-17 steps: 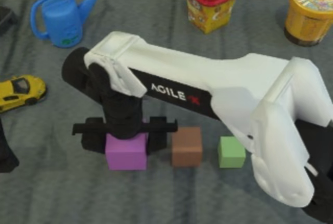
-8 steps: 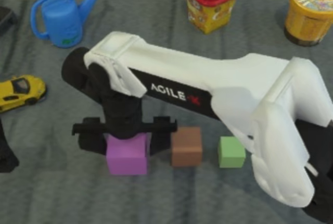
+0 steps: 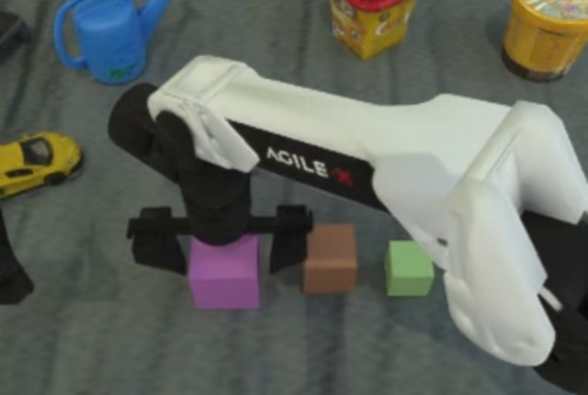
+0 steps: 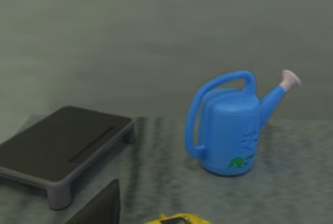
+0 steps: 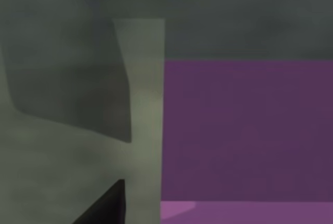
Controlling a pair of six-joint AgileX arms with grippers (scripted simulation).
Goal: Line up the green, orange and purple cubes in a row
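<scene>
Top view: arm [image 3: 367, 165] reads "AGILE", remaining lettering perhaps X.

Purple cube [image 3: 223, 276] rear hidden under right claw [image 3: 220, 241]; left arm cropped.

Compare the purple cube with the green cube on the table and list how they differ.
The purple cube is the largest of the row; the green cube is the smallest. The purple cube sits at the row's left end, between the open fingers of the right gripper; the green cube stands free at the right end, beyond the orange cube. Both are plain matte cubes resting flat on the table.
</scene>
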